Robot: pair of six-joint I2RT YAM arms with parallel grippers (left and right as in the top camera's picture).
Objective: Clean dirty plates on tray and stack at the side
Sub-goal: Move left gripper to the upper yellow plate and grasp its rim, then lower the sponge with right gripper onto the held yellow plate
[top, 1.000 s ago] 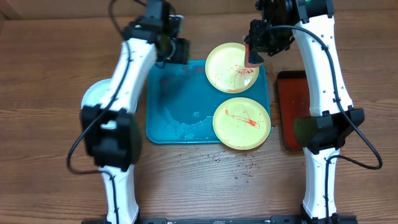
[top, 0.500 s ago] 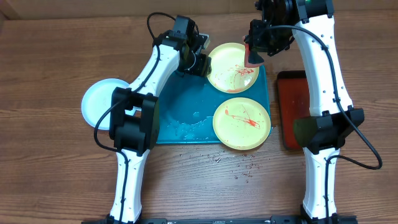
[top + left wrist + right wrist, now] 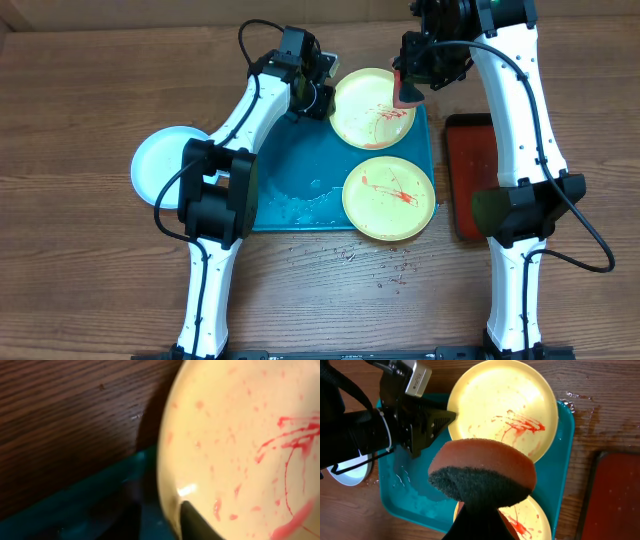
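Note:
Two pale yellow plates smeared with red sauce lie on the right half of the turquoise tray (image 3: 290, 190): the far plate (image 3: 373, 110) (image 3: 505, 405) and the near plate (image 3: 390, 200). A light blue plate (image 3: 160, 165) rests on the table left of the tray. My left gripper (image 3: 322, 98) (image 3: 170, 522) is closing on the far plate's left rim (image 3: 167, 475), one dark finger (image 3: 200, 522) lying on its inner face. My right gripper (image 3: 410, 82) (image 3: 482, 497) hovers over that plate's right edge, shut on a rust-coloured sponge (image 3: 485, 467) with a dark scrub side.
A dark red tray (image 3: 470, 175) lies on the table right of the turquoise one. Water drops sit on the tray's bare left half (image 3: 300, 195), and crumbs and red specks (image 3: 385, 270) dot the wood in front of it.
My left arm swung right from over the tray's left side to the far plate's rim and its jaws narrowed there, uncovering the blue plate. The right arm held still.

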